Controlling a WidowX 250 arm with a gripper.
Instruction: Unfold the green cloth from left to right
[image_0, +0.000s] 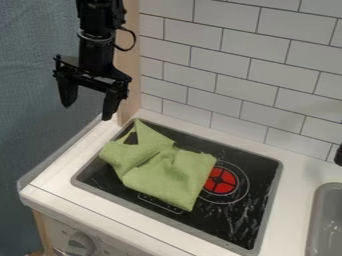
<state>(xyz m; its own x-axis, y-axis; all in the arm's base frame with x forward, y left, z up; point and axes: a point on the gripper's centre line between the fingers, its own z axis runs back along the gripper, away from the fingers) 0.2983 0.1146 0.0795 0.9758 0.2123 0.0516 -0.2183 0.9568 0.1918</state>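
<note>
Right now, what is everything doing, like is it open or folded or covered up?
Green cloth: bunched up, partly folded, not spread flat.
End effector: open, holding nothing, up above the cloth's level.
Stovetop: partly covered by the cloth.
Red burner: partly covered, its right side showing.
Knob: on the stove's front; I can't tell if it's on or off.

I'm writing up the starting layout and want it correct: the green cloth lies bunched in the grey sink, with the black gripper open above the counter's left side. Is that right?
Not quite: the camera view shows the green cloth lying bunched on the black stovetop, not in the grey sink. The black gripper is indeed open above the counter's left side.
</note>
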